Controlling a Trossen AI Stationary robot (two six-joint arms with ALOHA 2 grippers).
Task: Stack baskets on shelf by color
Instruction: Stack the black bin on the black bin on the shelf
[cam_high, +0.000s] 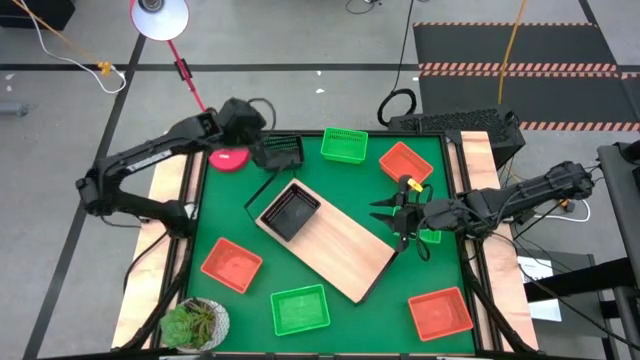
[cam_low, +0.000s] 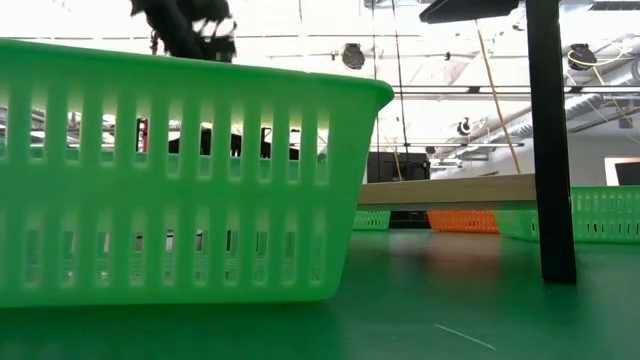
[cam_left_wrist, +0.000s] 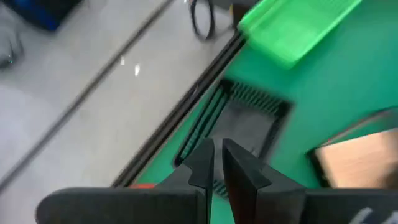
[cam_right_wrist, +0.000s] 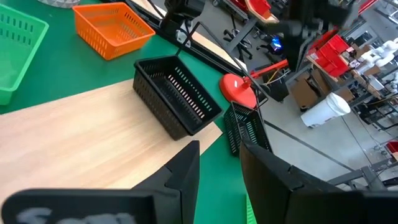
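While the left end effector (cam_high: 268, 150) is nearly closed above a black mesh basket, the right end effector (cam_high: 388, 217) hangs spread.

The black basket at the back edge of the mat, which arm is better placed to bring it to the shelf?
Left. The left hand is already at that black basket, fingers nearly closed above it. The right hand hangs open over the far end of the shelf, away from it.
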